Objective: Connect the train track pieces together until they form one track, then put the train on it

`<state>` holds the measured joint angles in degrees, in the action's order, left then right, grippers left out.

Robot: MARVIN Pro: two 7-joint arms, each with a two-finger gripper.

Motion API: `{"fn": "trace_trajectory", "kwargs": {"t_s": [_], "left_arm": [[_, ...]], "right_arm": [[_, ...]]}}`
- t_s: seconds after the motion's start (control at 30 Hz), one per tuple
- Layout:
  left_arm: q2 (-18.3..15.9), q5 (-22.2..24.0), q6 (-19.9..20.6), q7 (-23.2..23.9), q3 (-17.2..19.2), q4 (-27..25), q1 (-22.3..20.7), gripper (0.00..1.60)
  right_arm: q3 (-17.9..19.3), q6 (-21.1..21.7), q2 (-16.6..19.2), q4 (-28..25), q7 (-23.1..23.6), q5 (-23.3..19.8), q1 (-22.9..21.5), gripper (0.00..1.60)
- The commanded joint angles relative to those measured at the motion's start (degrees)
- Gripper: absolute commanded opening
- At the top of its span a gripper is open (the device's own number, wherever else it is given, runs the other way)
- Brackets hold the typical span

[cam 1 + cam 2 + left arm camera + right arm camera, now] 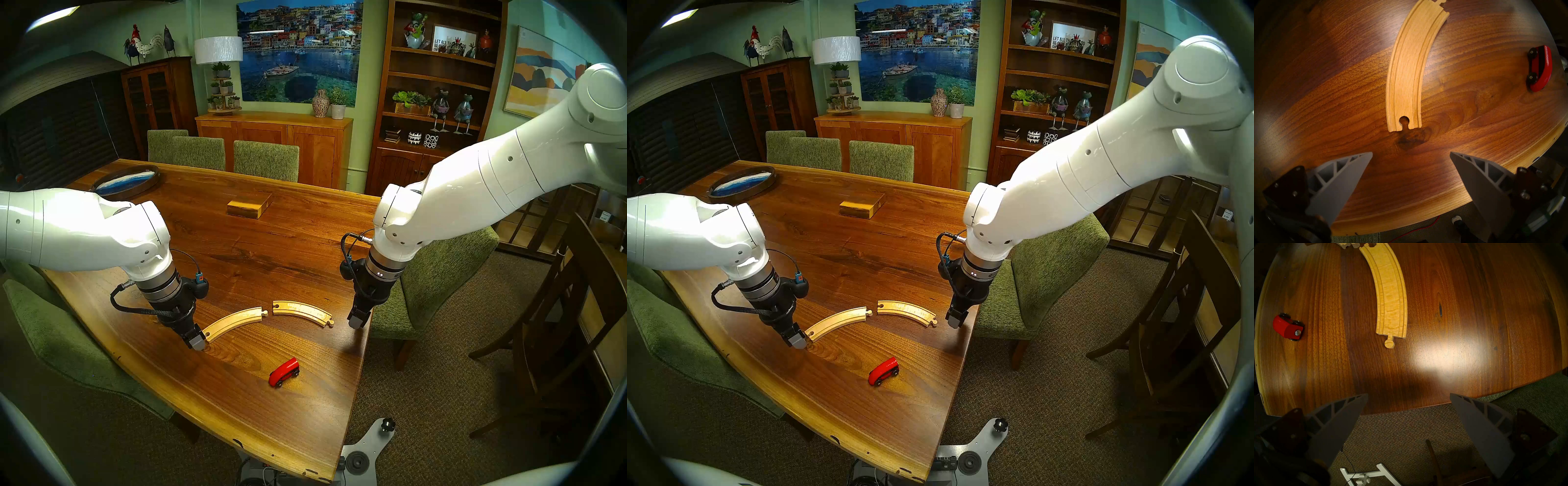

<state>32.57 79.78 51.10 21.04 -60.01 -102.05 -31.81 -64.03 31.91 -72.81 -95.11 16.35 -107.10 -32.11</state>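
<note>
Two curved pale track pieces lie flat on the tabletop (237, 244), end to end in a shallow arc near its right edge, not yet joined. The left track piece (234, 322) points its peg at the socket end of the right track piece (302, 311), and a narrow gap of bare wood shows between them. The right piece's own peg faces the tabletop's right edge. The left piece's open socket faces the left claw (196, 341).

The left claw is released, its fingers spread wide and empty, with its tips low over the wood just short of that socket end, as the left wrist view shows. The right claw (357, 320) is also released and empty. It hangs at the right edge of the tabletop, just beyond the right piece's peg, with carpet visible between its fingers in the right wrist view.

The red train (284, 372) stands on its wheels nearer the front edge, apart from both pieces and both claws.

Toward the far left corner sits a round dark-rimmed tray (125, 185) whose floor is a blue and white pattern; nothing can be seen lying in it. A rectangular wooden block (249, 205) rests near the far edge.
</note>
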Motion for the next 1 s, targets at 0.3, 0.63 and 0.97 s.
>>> {"fn": "trace_trajectory", "kwargs": {"t_s": [0.3, 0.63, 0.97], "left_arm": [[0.00, -0.01, 0.02, 0.02, 0.77, 0.01, -1.19, 1.60], [0.00, -0.01, 0.03, 0.02, 0.78, 0.01, -1.18, 1.60], [-0.01, -0.02, 0.03, 0.02, 0.79, 0.00, -1.19, 1.60]], "right_arm": [[2.57, 1.84, -3.69, 4.37, 0.92, -0.91, 0.75, 1.60], [4.52, 4.03, -6.57, 8.83, 1.59, -3.92, 2.31, 1.60], [6.51, 3.50, -10.11, 13.67, 2.12, -5.46, 6.88, 1.60]]}}
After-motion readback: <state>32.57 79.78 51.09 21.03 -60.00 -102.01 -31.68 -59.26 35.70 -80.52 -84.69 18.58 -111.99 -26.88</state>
